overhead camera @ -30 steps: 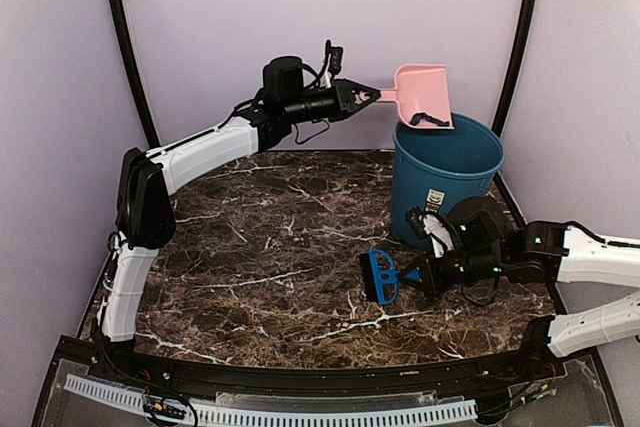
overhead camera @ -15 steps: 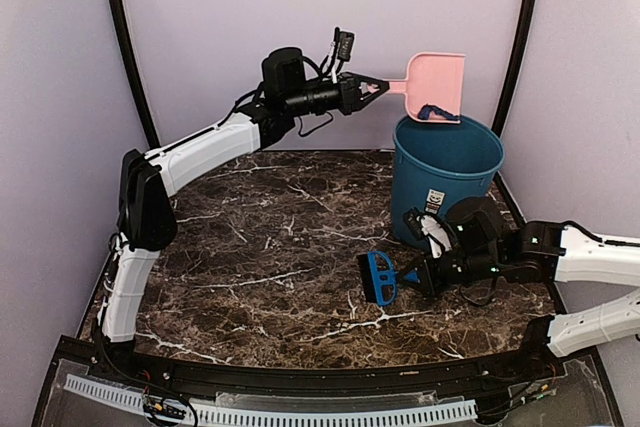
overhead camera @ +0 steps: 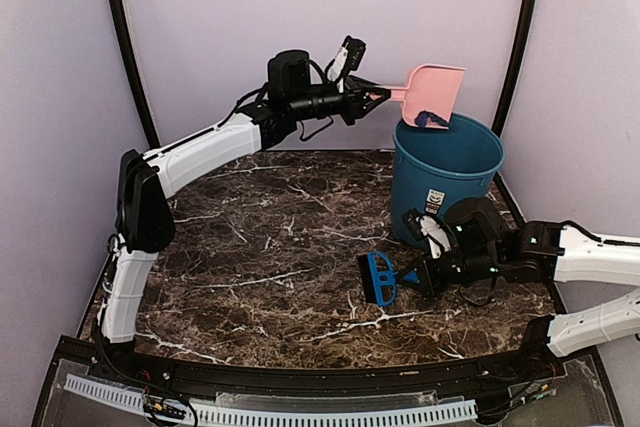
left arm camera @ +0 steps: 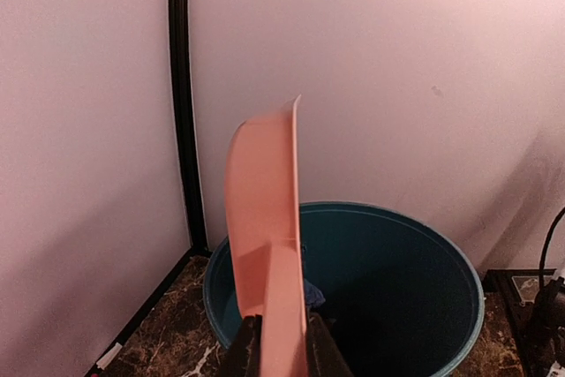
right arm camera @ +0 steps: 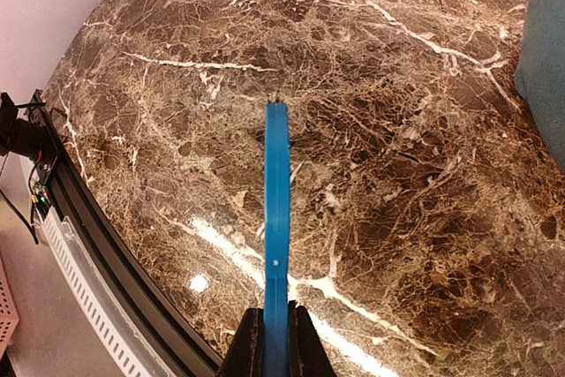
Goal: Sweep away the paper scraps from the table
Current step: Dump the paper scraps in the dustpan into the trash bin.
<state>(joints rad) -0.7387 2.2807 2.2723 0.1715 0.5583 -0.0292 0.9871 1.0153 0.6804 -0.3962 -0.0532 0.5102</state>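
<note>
Paper scraps at tilted dustpan's lip above bin
Left fingers clench its handle, right fingers the brush; drifting off the rim could spill them onto the worktop.

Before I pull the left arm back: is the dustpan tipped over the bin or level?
Tipped. The dustpan slants steeply above the blue bin, a dark scrap at its lower lip.

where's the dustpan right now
In the top view the pink dustpan is at the back right, held by the left gripper and tipped over the rim of the blue bin.
</note>
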